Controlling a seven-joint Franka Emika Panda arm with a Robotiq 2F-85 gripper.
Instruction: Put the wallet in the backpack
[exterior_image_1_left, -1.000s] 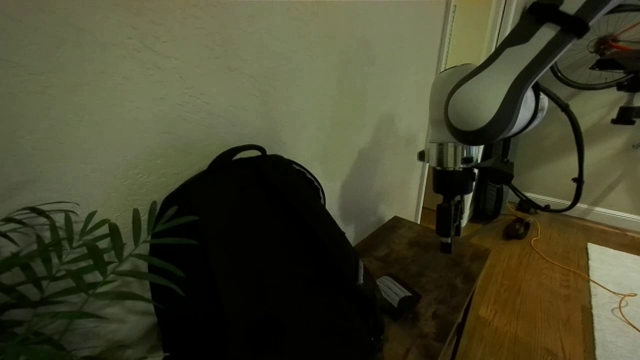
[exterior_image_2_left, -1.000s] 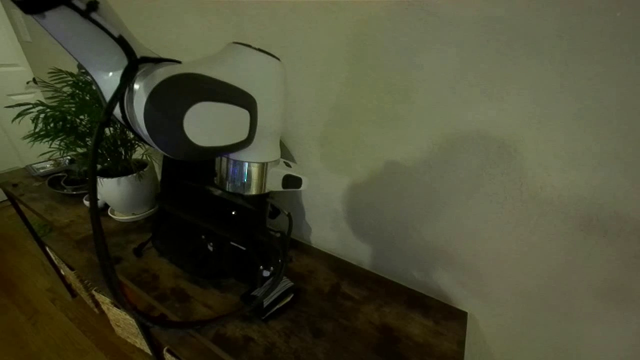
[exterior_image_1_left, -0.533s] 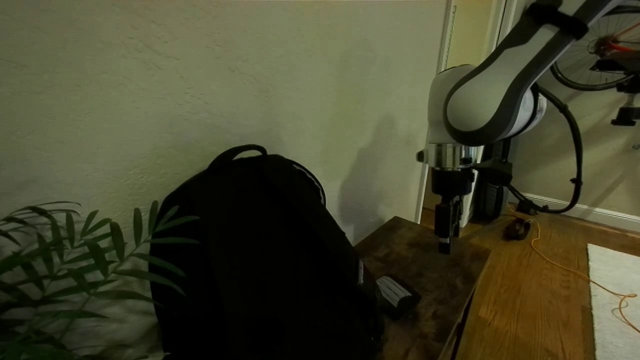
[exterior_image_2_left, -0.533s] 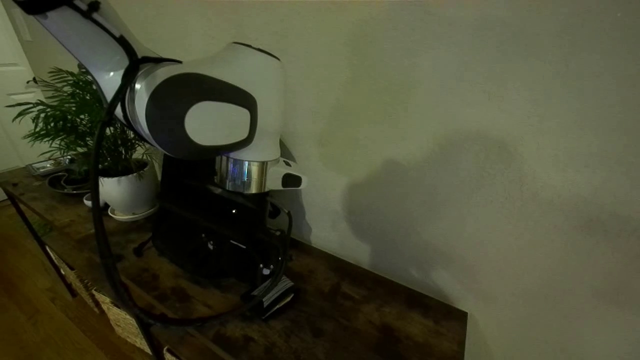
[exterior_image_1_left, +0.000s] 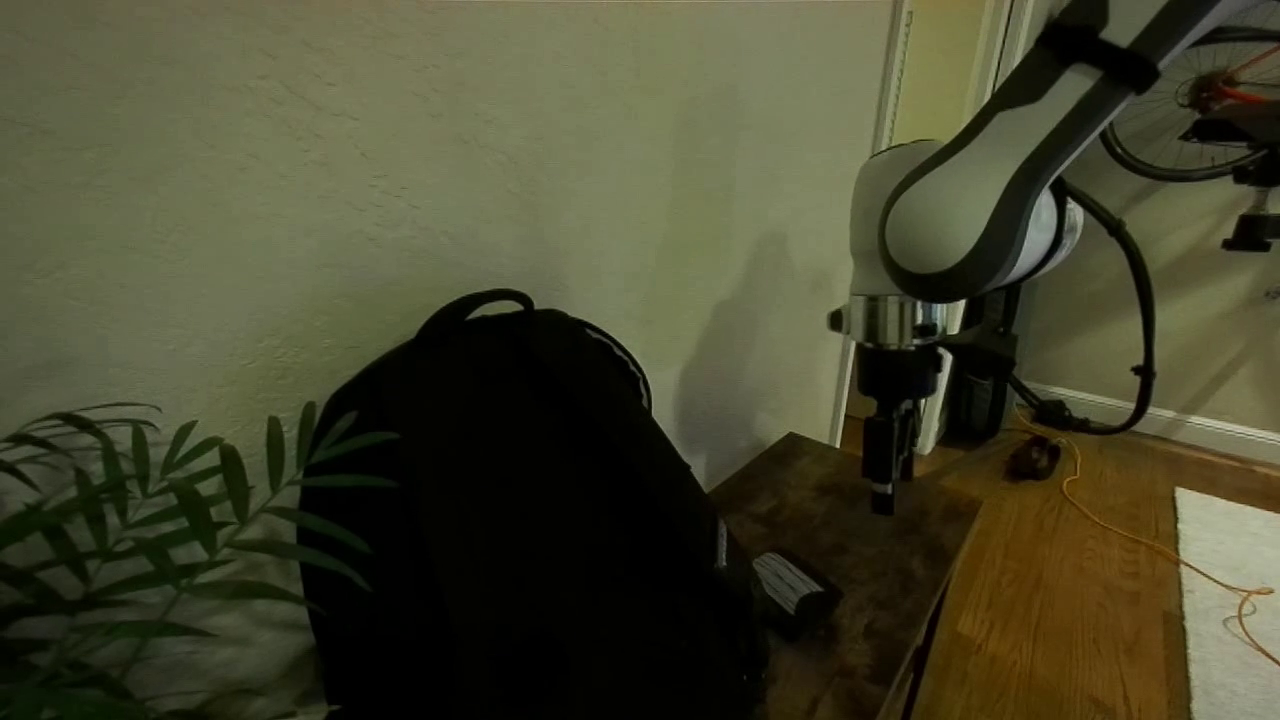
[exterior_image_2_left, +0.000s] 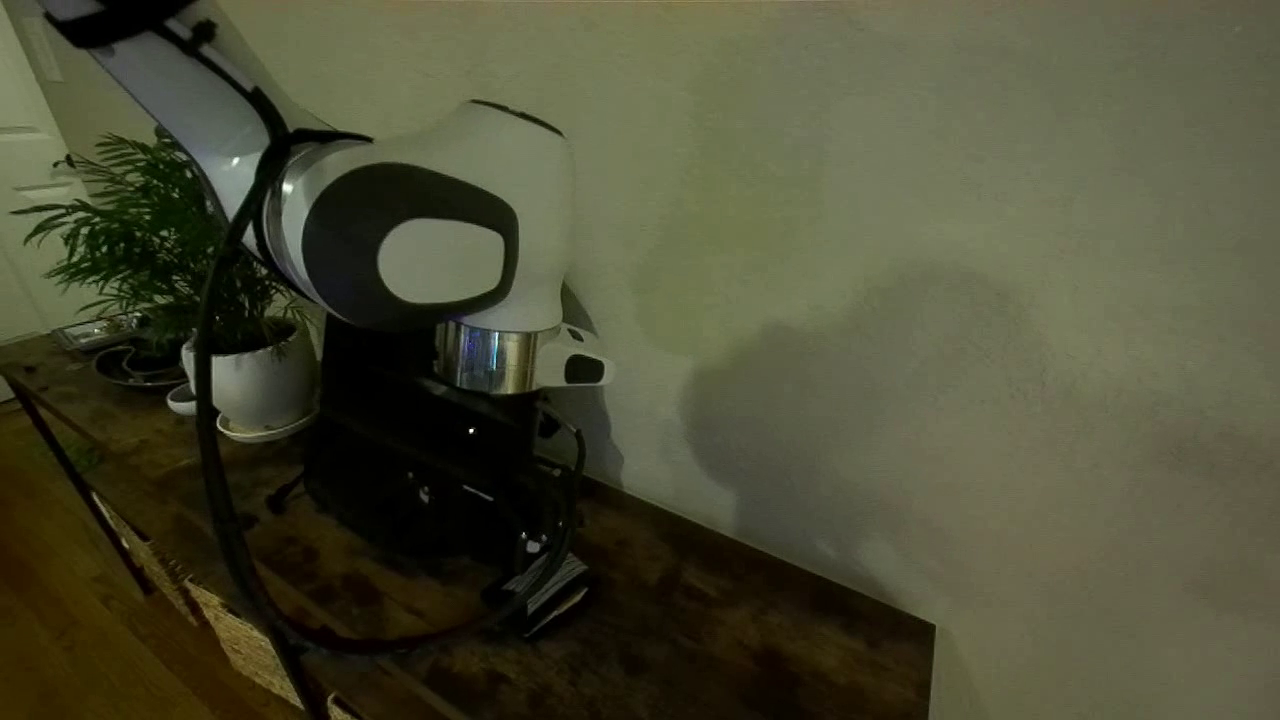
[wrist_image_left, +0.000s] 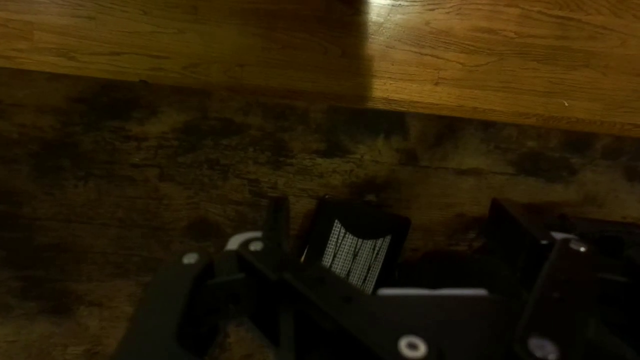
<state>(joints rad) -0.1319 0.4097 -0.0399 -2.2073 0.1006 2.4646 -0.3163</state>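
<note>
The wallet (exterior_image_1_left: 795, 587) is black with a grey striped patch and lies on the dark wooden table beside the backpack. It also shows in an exterior view (exterior_image_2_left: 545, 592), partly behind the arm's cable, and in the wrist view (wrist_image_left: 356, 252), its lower part hidden by the gripper. The black backpack (exterior_image_1_left: 530, 520) leans upright against the wall. It is very dark, so its opening cannot be made out; the arm partly covers it in an exterior view (exterior_image_2_left: 400, 480). My gripper (exterior_image_1_left: 893, 488) is open and empty, above the table and apart from the wallet. In the wrist view the fingers (wrist_image_left: 392, 215) stand wide apart.
The table (exterior_image_2_left: 700, 610) runs along the wall (exterior_image_2_left: 900, 250). A plant (exterior_image_1_left: 170, 540) stands beside the backpack, in a white pot (exterior_image_2_left: 262, 385). The arm's cable (exterior_image_2_left: 215, 470) hangs in a loop near the tabletop. A wooden floor (exterior_image_1_left: 1060, 590) lies beyond the table edge.
The arm and gripper have moved slightly down, and a little toward the backpack and wallet side. The wallet and the backpack have not moved.
</note>
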